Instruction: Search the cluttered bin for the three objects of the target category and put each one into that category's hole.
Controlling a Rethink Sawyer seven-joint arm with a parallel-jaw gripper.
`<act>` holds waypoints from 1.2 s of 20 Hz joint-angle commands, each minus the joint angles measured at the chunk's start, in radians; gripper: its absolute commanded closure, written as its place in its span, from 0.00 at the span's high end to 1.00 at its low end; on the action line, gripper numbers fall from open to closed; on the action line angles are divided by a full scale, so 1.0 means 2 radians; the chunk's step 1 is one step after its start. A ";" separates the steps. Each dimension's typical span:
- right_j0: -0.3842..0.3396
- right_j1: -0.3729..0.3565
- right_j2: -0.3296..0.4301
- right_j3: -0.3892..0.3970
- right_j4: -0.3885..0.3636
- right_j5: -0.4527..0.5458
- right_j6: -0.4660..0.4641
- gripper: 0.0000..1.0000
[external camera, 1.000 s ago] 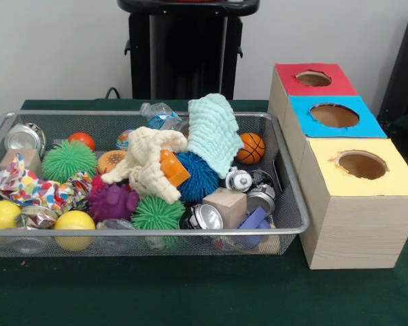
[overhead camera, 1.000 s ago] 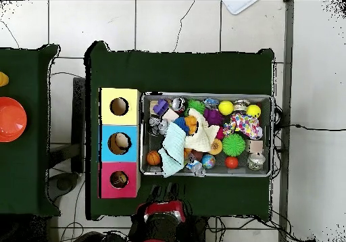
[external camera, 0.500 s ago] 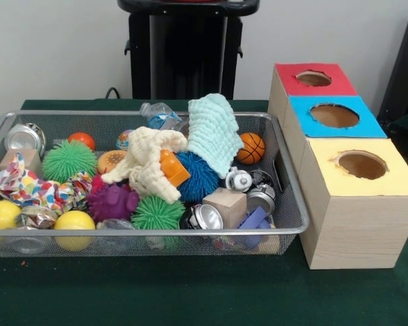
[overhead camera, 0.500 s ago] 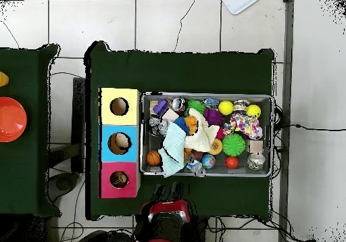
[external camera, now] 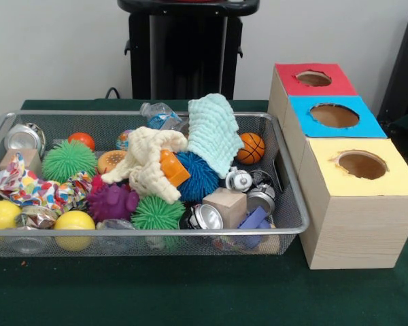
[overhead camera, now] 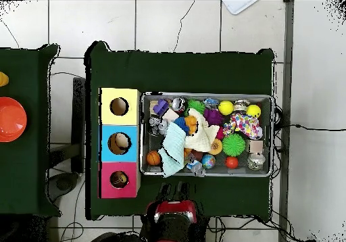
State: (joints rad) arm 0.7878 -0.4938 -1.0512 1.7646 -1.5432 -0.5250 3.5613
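A wire mesh bin (external camera: 285, 227) (overhead camera: 142, 134) holds a heap of toys: spiky balls in green (external camera: 68, 159), blue (external camera: 198, 178) and purple (external camera: 113, 202), yellow balls (external camera: 73, 223), a small basketball (external camera: 251, 148) (overhead camera: 153, 158), a wooden block (external camera: 225, 205), metal cans (external camera: 204, 217), a plastic bottle (external camera: 158, 113), and cream (external camera: 146, 163) and mint cloths (external camera: 214, 132). Beside the bin stand three boxes with holes: red (external camera: 314, 78) (overhead camera: 119, 180), blue (external camera: 334, 115) (overhead camera: 119, 143) and yellow (external camera: 362, 165) (overhead camera: 119, 107). The red and black arm (overhead camera: 173, 215) sits drawn back beyond the table's edge; its dark gripper fingers reach just over the edge.
Something pale lies inside the blue box's hole and something brownish inside the red one in the overhead view. A second green table (overhead camera: 23, 185) with an orange bowl (overhead camera: 10, 119) stands to the left there. Cables run across the tiled floor.
In the overhead view the arm's red mass has shifted a little to the right, and the two dark prongs at the table's edge still show. Nothing in the bin has moved.
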 commanded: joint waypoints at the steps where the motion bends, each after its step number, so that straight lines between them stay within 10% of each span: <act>1: -0.026 -0.016 0.068 -0.008 0.022 -0.026 0.053 1.00; 16: -0.090 -0.067 0.095 0.035 0.060 0.010 -0.042 1.00; 19: -0.211 -0.122 0.123 0.098 0.256 -0.034 -0.260 1.00; 21: -0.277 -0.084 0.118 0.144 0.384 -0.162 -0.385 1.00; 24: -0.331 -0.010 0.118 0.174 0.474 -0.310 -0.516 1.00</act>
State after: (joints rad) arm 0.3165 -0.6378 -0.9800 1.8750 -0.9749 -0.7073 3.3411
